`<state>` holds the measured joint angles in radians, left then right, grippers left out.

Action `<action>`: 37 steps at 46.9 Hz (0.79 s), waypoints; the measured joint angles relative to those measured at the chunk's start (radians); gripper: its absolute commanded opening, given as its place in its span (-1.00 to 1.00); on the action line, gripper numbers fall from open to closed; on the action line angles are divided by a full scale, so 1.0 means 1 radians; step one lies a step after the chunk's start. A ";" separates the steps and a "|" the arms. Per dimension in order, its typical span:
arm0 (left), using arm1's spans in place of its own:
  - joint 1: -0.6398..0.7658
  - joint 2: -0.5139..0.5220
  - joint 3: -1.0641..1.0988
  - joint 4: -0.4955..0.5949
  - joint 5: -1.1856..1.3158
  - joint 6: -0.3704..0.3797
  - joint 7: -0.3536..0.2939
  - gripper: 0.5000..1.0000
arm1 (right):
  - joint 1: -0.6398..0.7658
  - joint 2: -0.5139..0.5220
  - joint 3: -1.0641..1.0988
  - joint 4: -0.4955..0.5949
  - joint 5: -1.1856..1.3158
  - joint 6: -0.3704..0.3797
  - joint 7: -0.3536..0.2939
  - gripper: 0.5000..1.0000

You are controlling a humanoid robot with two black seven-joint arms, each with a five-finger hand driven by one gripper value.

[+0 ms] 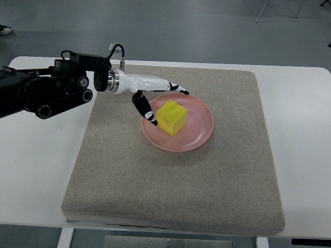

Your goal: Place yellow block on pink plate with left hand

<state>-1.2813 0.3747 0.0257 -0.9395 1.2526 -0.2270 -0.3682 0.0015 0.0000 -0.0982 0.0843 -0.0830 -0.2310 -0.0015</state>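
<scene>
- A white table (36, 155) is seen from above, and most of its top is covered by a grey-brown mat (170, 181).
- The left arm (46, 90), black and bulky, is brought in from the left edge over the table's far-left corner and the mat's edge.
- A silver wrist joins that arm to the white left hand (150, 93), which is stretched out to the right over the mat.
- The fingers (173, 86) are held spread: the upper ones are reached out over the far rim of the plate, and the thumb is pointed down toward the plate's left rim, just beside the block.
- Nothing is pinched between them; whether the thumb tip is touching the block cannot be told.
- The pink plate (199, 137) is laid flat near the middle of the mat.
- The yellow block (172, 117) is set on the plate, left of its centre, free of the hand's grasp.
- Grey floor (181, 31) is shown beyond the table's far edge.
</scene>
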 measured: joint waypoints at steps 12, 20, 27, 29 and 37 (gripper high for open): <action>-0.005 0.008 -0.019 0.166 -0.010 0.003 0.000 0.97 | 0.000 0.000 0.000 0.000 0.000 -0.001 0.000 0.69; 0.001 0.013 -0.048 0.304 -0.027 0.003 -0.001 0.96 | 0.000 0.000 0.000 0.000 0.000 -0.001 0.000 0.69; 0.002 0.021 -0.050 0.341 -0.098 0.014 -0.002 0.97 | -0.001 0.000 0.000 0.000 0.000 -0.001 0.000 0.69; 0.002 0.022 -0.048 0.359 -0.121 0.020 -0.002 0.97 | -0.001 0.000 0.000 0.000 0.000 -0.001 0.000 0.69; 0.022 0.012 -0.047 0.436 -0.212 0.031 -0.002 0.97 | -0.001 0.000 0.000 0.000 0.000 0.000 0.000 0.69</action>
<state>-1.2595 0.3863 -0.0208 -0.5031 1.0403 -0.1956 -0.3698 0.0008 0.0000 -0.0982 0.0844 -0.0829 -0.2309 -0.0015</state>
